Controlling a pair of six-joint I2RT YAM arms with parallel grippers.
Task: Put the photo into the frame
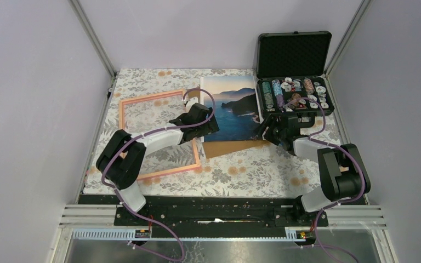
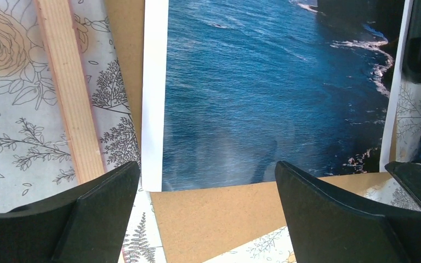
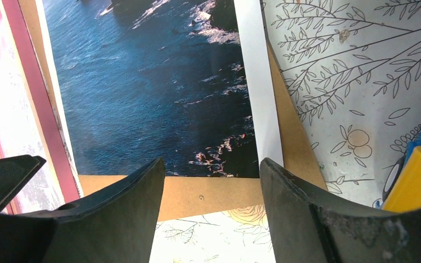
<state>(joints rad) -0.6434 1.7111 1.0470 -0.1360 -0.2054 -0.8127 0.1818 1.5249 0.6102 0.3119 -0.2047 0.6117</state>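
Right of the frame on the bench, the photo lies face up on a brown board, the left end effector wide and the right end effector narrower, both empty above its near corners: the pickup looks in hand, needing a pinch on its thin edge.

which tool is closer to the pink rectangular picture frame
Left. The left tool hovers at the right edge of the pink rectangular picture frame; the right tool is at the near right corner of the blue sea-coast paper photo.
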